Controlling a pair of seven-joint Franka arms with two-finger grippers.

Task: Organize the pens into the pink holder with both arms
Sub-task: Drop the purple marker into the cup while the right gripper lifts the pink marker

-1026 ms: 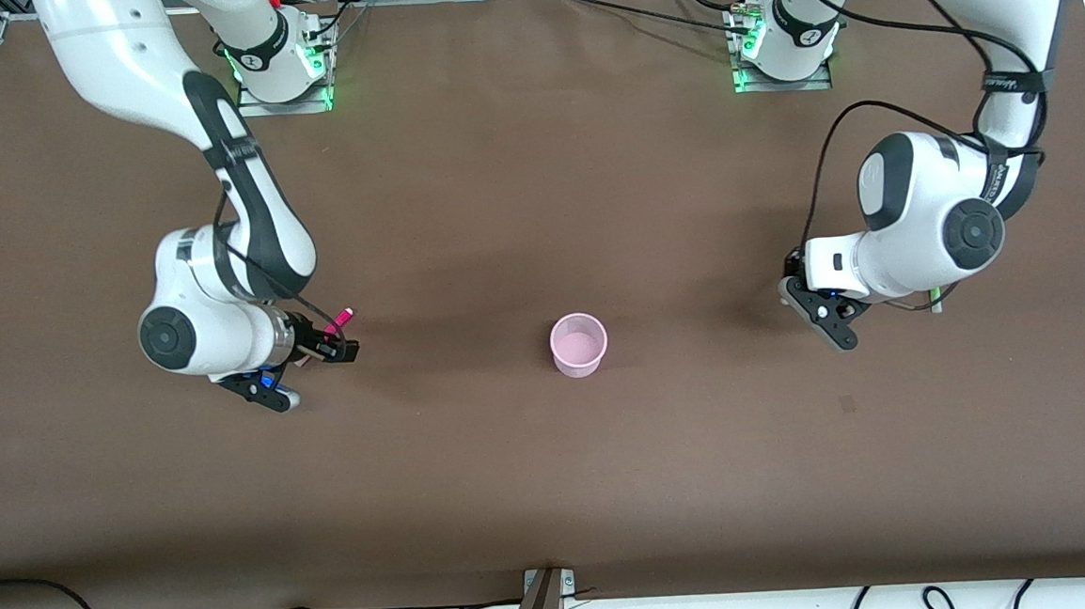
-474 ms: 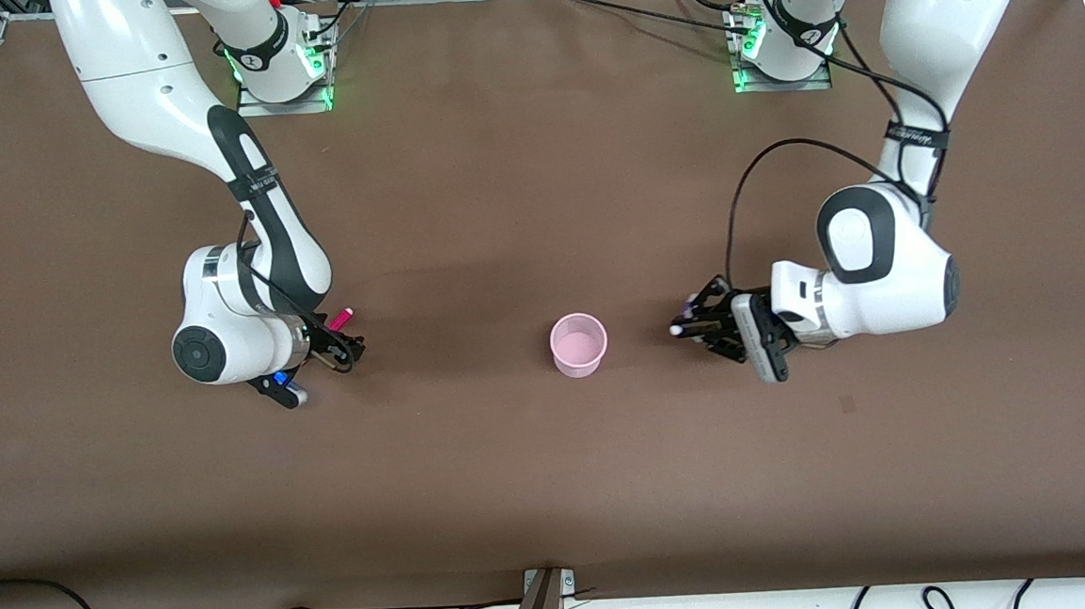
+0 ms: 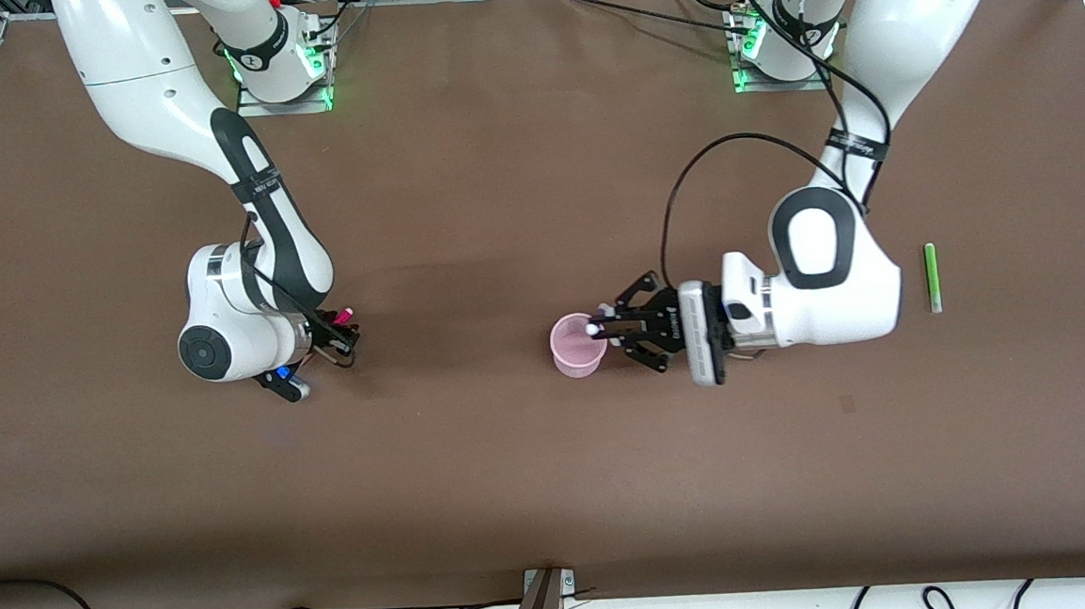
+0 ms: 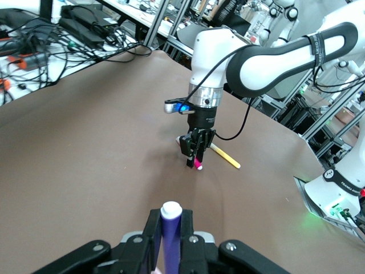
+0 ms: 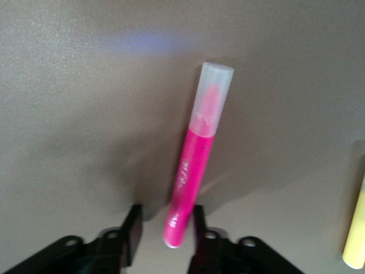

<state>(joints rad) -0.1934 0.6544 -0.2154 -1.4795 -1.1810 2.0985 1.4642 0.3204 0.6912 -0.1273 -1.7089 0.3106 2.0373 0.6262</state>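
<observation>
Progress: early. Holder (image 3: 578,345) sits mid-tabletop and looks empty as far as the front view shows; no pen is in it yet.

Left gripper (image 3: 612,327) is over the holder's rim on the side toward the left arm's end, fingers (image 4: 151,240) closed on the purple pen (image 4: 169,235). Pen's pale tip pokes out over the cup mouth. My read: release comes next, once the pen is tipped down enough to drop in rather than lie across the rim.

Right gripper (image 3: 342,330) is low at the tabletop toward the right arm's end, well apart from the holder. Fingers (image 5: 132,233) are close on either side of the magenta pen (image 5: 194,181), at its butt end. The pen still lies on the tabletop with its clear cap away from the fingers; it is not gripped yet, with the fingers still closing.

Yellow pen (image 4: 225,156) lies flat on the tabletop just beside the right gripper, untouched.

Green pen (image 3: 931,277) lies flat near the left arm's end of the tabletop, well apart from the holder, untouched.

Left to do: drop purple, carry magenta over, then fetch yellow and green. Risk: the light cup could tip if the left gripper nudges the rim.
</observation>
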